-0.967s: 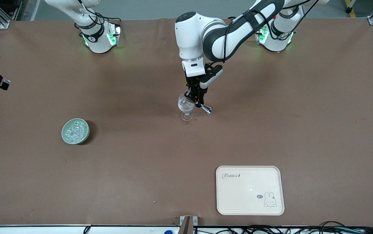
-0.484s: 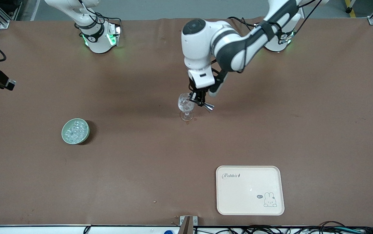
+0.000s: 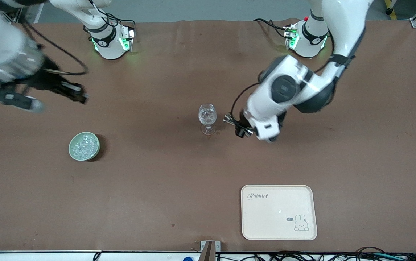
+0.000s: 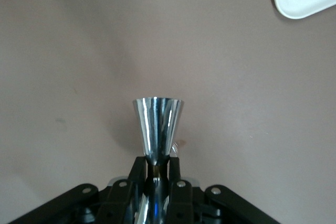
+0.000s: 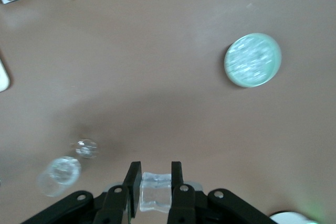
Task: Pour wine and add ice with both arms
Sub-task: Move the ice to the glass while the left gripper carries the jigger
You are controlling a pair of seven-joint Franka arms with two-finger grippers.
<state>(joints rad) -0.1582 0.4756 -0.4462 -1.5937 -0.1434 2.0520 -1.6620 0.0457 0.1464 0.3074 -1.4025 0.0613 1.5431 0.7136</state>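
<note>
My left fingers (image 4: pixel 156 174) are clenched on a small metal jigger (image 4: pixel 157 124), in the air just beside the stemmed glass (image 3: pixel 207 119), toward the left arm's end of the tabletop (image 3: pixel 356 152). This arm is bent at the elbow, its wrist low and turned toward the glass.

My right fingers (image 5: pixel 153 182) are clenched on one clear ice cube (image 5: pixel 155 191), up over the tabletop well apart from the glass, toward the right arm's end. More ice (image 3: pixel 84 145) lies in the green bowl (image 3: pixel 84 146), nearer to the front camera than the glass. The glass stands upright and alone, with bare brown tabletop all around it. The cream tray (image 3: pixel 279 212) is well apart from the glass, close to the tabletop edge.
</note>
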